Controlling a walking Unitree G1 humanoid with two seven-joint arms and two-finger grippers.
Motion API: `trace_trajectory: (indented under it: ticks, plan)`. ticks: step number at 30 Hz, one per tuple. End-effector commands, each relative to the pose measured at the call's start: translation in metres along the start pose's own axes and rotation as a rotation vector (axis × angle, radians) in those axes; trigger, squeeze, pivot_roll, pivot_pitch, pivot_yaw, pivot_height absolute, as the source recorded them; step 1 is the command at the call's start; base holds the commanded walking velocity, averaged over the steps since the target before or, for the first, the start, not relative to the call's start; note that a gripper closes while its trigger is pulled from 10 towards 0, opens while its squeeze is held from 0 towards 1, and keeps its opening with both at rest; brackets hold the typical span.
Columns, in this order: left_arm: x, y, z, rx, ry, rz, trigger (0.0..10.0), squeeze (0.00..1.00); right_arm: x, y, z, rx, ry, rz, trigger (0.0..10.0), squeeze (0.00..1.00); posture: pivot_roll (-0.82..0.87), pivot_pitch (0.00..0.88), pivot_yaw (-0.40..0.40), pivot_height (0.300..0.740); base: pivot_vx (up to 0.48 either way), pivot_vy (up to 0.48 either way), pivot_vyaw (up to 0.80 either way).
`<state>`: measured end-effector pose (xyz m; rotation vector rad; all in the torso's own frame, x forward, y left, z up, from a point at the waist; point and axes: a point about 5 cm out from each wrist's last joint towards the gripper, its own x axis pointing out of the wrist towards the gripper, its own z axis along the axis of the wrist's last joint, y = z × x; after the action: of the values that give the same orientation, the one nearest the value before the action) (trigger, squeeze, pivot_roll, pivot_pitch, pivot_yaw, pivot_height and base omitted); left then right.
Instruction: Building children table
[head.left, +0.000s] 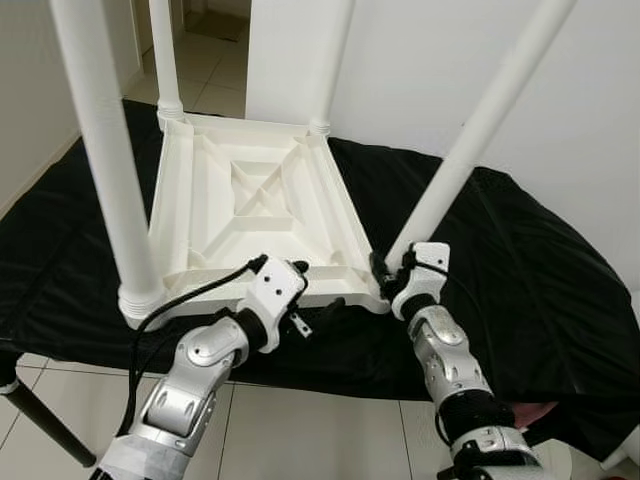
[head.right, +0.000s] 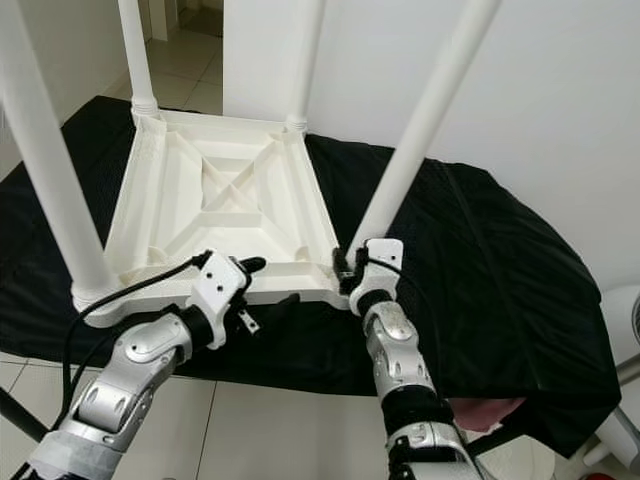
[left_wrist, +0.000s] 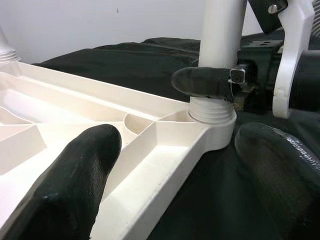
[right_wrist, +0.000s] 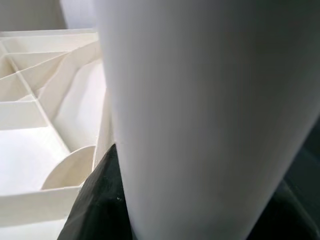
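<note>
With the white table top (head.left: 255, 205) lying upside down on the black cloth (head.left: 540, 280) at frame centre, all four legs stand in its corner sockets, rising toward the top of frame. Near-right leg (head.left: 470, 150) is the one that matters: its long axis leans from the socket at lower centre up toward upper right, so it looks not fully seated or straight (judgement).

Right gripper (head.left: 385, 278) is at that leg's base, just above the threaded collar; left wrist view shows one black finger (left_wrist: 205, 82) wrapped across the leg right above the socket (left_wrist: 212, 112). Clamped on the leg, touching it. Right arm is plainly the nearer one to this corner.

Left gripper (head.left: 300, 295) sits at the table top's near edge, lower centre, just left of the same corner. Fingers spread apart, one over the ribbed underside, one outside the rim over the cloth; gripping nothing, whether they press the rim I cannot tell.

Likely step: turning or tightening the last leg while left steadies the top.
</note>
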<state>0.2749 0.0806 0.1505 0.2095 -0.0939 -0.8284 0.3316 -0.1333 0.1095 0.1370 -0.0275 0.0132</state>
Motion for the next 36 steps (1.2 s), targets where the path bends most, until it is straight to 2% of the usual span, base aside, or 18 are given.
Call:
trace_trajectory:
  ticks: [1, 2, 5, 7, 8, 10, 11, 12, 19, 23, 24, 28, 31, 34, 36]
  plan:
    - [0.003, -0.002, 0.002, -0.010, -0.003, 0.046, 10.0, 0.00, -0.010, -0.013, -0.019, -0.013, 0.090, -0.106, 0.0, 0.00, 0.04, 0.000, -0.159, 0.740, 0.000, 0.000, 0.00]
    - [0.003, -0.002, 0.002, -0.010, -0.003, 0.046, 10.0, 0.00, -0.010, -0.013, -0.019, -0.013, 0.090, -0.106, 0.0, 0.00, 0.04, 0.000, -0.159, 0.740, 0.000, 0.000, 0.00]
    - [0.004, -0.005, 0.003, -0.007, -0.004, 0.028, 10.0, 0.00, -0.017, 0.011, -0.020, 0.004, 0.088, -0.020, 0.0, 0.00, 0.04, 0.000, -0.153, 0.740, 0.000, 0.000, 0.00]
    - [0.005, -0.006, 0.003, -0.004, -0.003, 0.021, 10.0, 0.00, -0.018, 0.016, -0.019, 0.005, 0.084, 0.016, 0.0, 0.00, 0.04, 0.000, -0.153, 0.740, 0.000, 0.000, 0.00]
    - [0.005, -0.007, 0.003, 0.004, 0.005, 0.012, 10.0, 0.00, -0.019, 0.018, -0.015, -0.013, 0.073, 0.029, 2.8, 0.00, 0.04, 0.000, -0.154, 0.740, 0.000, 0.000, 0.00]
    - [0.005, -0.008, 0.003, 0.006, 0.006, 0.010, 10.0, 0.00, -0.020, 0.018, -0.014, -0.017, 0.071, 0.025, 2.8, 0.00, 0.04, 0.000, -0.154, 0.740, 0.000, 0.000, 0.00]
    - [0.005, -0.008, 0.003, 0.014, 0.012, 0.010, 10.0, 0.00, -0.021, 0.014, -0.010, -0.026, 0.051, 0.029, 10.0, 0.00, 0.04, 0.000, -0.154, 0.740, 0.000, 0.000, 0.00]
    - [0.004, -0.008, 0.003, 0.016, 0.015, 0.005, 10.0, 0.00, -0.021, 0.012, -0.007, -0.014, 0.038, 0.047, 10.0, 1.00, 0.04, 0.000, -0.157, 0.740, 0.000, 0.000, 0.00]
    - [0.004, -0.008, 0.006, 0.036, 0.009, 0.007, 10.0, 0.00, -0.025, -0.012, 0.004, -0.065, -0.014, 0.109, 10.0, 1.00, 0.04, 0.000, -0.156, 0.740, 0.000, 0.000, 0.00]
    - [0.003, -0.010, 0.005, 0.045, 0.010, 0.005, 10.0, 0.00, -0.028, -0.017, 0.003, -0.076, -0.022, 0.138, 10.0, 1.00, 0.04, 0.000, -0.156, 0.740, 0.000, 0.000, 0.00]
    - [0.002, -0.012, 0.006, 0.047, 0.011, 0.002, 10.0, 0.00, -0.030, -0.024, 0.002, -0.100, -0.019, 0.168, 10.0, 0.00, 0.04, 0.000, -0.156, 0.740, 0.000, 0.000, 0.00]
    - [0.000, -0.013, 0.005, 0.045, 0.017, -0.008, 10.0, 0.00, -0.030, -0.035, 0.003, -0.127, -0.007, 0.257, 10.0, 0.00, 0.05, 0.000, -0.150, 0.740, 0.000, 0.000, 0.00]
    - [0.000, -0.013, 0.004, 0.063, 0.023, -0.012, 10.0, 0.00, -0.023, -0.035, 0.007, -0.153, -0.014, 0.334, 10.0, 0.00, 0.05, 0.000, -0.149, 0.740, 0.000, 0.000, 0.00]
    - [0.003, -0.013, 0.005, 0.076, 0.022, -0.020, 10.0, 0.00, -0.009, -0.024, 0.013, -0.172, -0.011, 0.480, 10.0, 0.00, 0.05, 0.000, -0.141, 0.740, 0.000, 0.000, 0.00]
    - [0.004, -0.013, 0.005, 0.079, 0.020, -0.022, 10.0, 0.00, -0.006, -0.021, 0.013, -0.177, -0.006, 0.502, 10.0, 0.00, 0.05, 0.000, -0.140, 0.740, 0.000, 0.000, 0.00]
